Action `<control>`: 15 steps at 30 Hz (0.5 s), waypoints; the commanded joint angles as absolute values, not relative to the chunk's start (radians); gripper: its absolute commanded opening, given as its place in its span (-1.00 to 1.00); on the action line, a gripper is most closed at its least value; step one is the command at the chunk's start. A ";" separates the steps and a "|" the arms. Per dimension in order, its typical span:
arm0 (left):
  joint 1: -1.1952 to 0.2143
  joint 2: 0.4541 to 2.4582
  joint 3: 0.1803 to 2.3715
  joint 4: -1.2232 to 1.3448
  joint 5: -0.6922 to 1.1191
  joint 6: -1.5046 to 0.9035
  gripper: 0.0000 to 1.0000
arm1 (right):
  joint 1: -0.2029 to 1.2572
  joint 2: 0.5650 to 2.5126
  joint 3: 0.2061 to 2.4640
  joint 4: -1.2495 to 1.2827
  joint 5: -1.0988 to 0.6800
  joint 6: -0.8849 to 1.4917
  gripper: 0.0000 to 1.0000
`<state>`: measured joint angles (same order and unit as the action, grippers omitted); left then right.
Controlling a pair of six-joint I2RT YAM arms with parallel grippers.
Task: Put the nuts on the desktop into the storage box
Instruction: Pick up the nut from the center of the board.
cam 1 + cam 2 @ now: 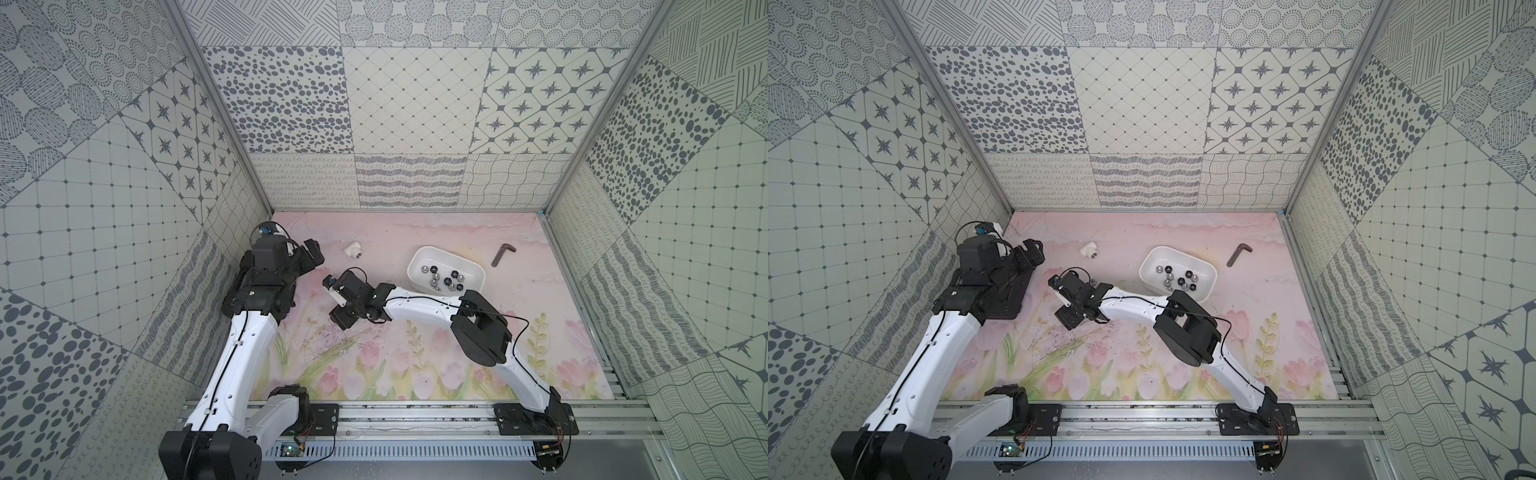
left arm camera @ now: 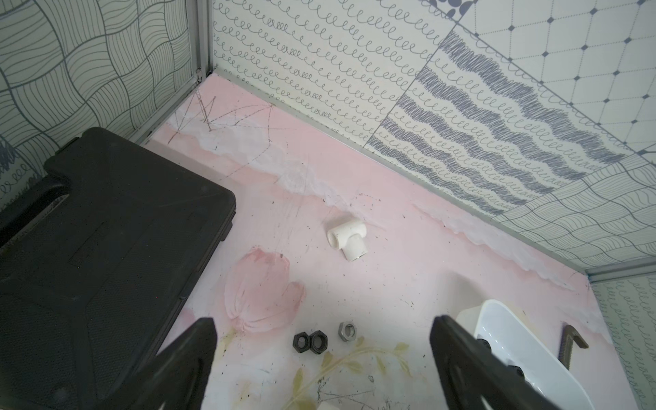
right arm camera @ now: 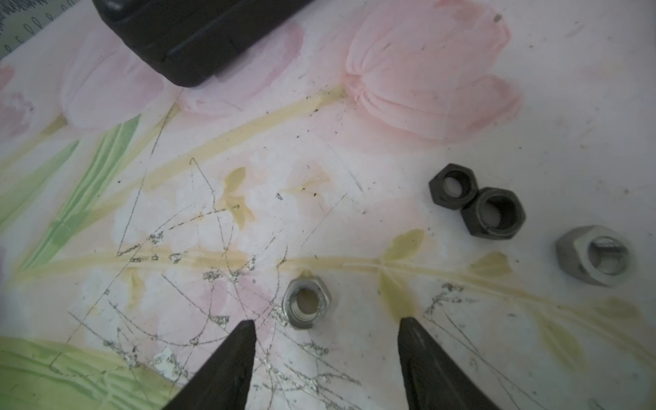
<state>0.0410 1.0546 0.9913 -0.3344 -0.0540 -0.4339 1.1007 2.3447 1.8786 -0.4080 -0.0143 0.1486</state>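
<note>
Left arm [image 1: 241,345] sits closest to the lens, and its left gripper [image 2: 323,318] is spread wide with nothing in it. Tulip desktop [image 1: 457,357] looks pretty scratched up. Black case [image 2: 106,230] lies at far left. White storage box [image 1: 436,255] sits slightly right of centre with a bunch of nuts [image 1: 444,280] inside. Right gripper [image 3: 326,320] is released too, with a silver nut [image 3: 307,303] loose on the desktop just ahead of its tips. Two touching black nuts [image 3: 495,213] and a second silver nut [image 3: 596,255] lie nearby.
</note>
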 commanded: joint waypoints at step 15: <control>0.044 1.038 0.967 -0.318 0.014 -0.430 0.98 | 1.134 2.462 1.999 -0.506 0.073 0.095 0.24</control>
<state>0.0410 1.0462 0.9710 -0.3325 -0.0067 -0.4339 1.1275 2.4454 1.9972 -0.4938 0.0505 0.1074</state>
